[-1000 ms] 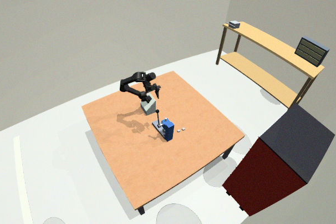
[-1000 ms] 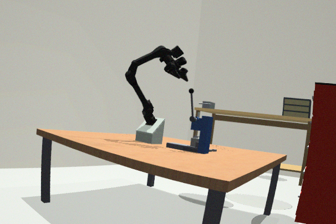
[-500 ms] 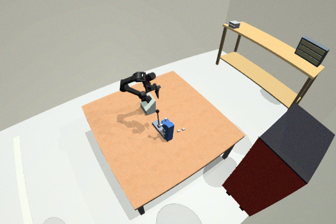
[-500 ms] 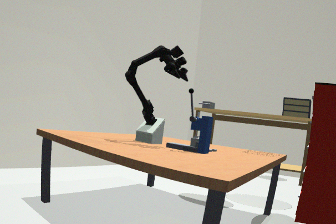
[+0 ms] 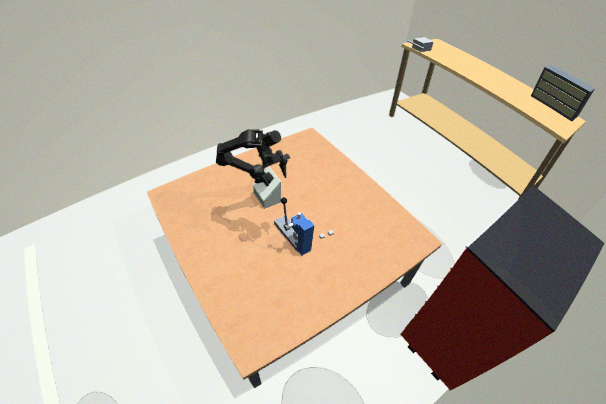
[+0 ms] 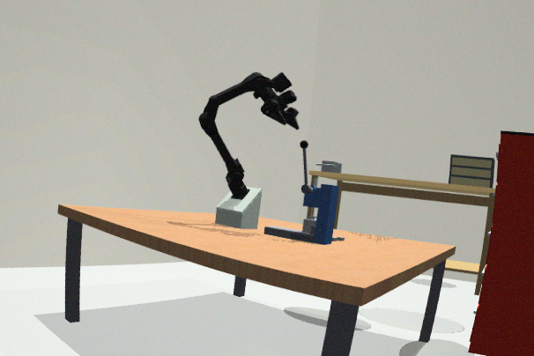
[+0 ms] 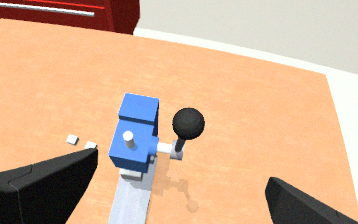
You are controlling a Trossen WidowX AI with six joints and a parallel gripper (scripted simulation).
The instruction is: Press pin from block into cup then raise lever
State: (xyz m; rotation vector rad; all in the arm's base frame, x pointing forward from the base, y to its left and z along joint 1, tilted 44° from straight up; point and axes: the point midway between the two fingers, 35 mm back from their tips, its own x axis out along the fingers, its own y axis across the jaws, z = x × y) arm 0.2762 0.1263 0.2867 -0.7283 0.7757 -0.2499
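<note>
Look first at the broad table [image 5: 230, 300] [image 6: 229, 240] [image 7: 250, 100]: warm orange-brown, faint mottled grain, dark legs beneath. Toward its far side, find the black, jointed arm [image 5: 235, 160] [image 6: 220, 145] on a pale wedge base [image 5: 269, 200] [image 6: 231, 218].

Near and right of that, note the press [image 5: 305, 240] [image 6: 325, 220] [image 7: 139, 107], boxy, smooth and blue, with a long grey bed [image 5: 282, 225] [image 6: 282, 231] [image 7: 131, 202] reaching toward the base. Judge stiff and fairly heavy, apparently metal.

Above and short of the lever [image 5: 286, 214] [image 6: 305, 165] [image 7: 179, 145], see the gripper [image 5: 278, 178] [image 6: 292, 126] [image 7: 182, 167], fingers spread wide, nothing between, clear of the knob. Read the lever as slim, rigid and upright; if needed again, take hold at the round black knob [image 5: 283, 200] [image 6: 304, 144] [image 7: 188, 123], likely slippery on its curve.

Under the press head, on the bed, spot the small grey block [image 6: 309, 226] [image 7: 131, 173], squared, probably hard and light enough to nudge; grasp only by opposite sides, better left alone now. Cannot tell pin alignment or whether pressed out. Likely at the letting-go stage; back away without brushing the lever.
</note>
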